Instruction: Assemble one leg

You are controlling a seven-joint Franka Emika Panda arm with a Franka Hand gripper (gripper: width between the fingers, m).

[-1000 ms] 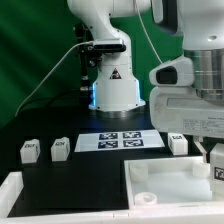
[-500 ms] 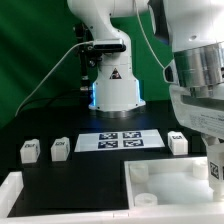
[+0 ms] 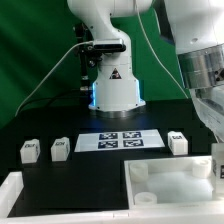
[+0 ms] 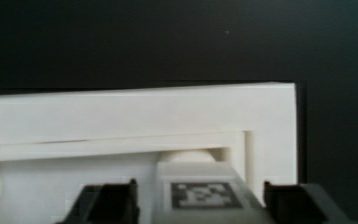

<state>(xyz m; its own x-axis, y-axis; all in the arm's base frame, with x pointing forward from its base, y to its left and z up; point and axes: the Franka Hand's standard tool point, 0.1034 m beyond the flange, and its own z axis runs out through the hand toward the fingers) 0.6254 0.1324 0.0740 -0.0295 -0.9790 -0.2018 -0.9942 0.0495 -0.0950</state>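
In the wrist view my gripper (image 4: 201, 200) is shut on a leg (image 4: 202, 193), a small white block with its square marker tag facing the camera. A dark finger (image 4: 108, 204) stands on each side of it. The leg stands on a rounded corner peg of the large white tray (image 4: 140, 110). In the exterior view the tray (image 3: 165, 164) lies at the front right. The arm (image 3: 205, 70) reaches over it, and the gripper is mostly cut off by the right edge.
Three more legs stand on the black table: two on the exterior view's left (image 3: 29, 150) (image 3: 59, 148) and one on the right (image 3: 178, 142). The marker board (image 3: 120, 140) lies before the robot base (image 3: 113, 85). A white rail (image 3: 40, 195) borders the front left.
The arm's wrist has turned, and the gripper and held leg are now nearly out of the exterior view. The loose legs and tray have not moved.
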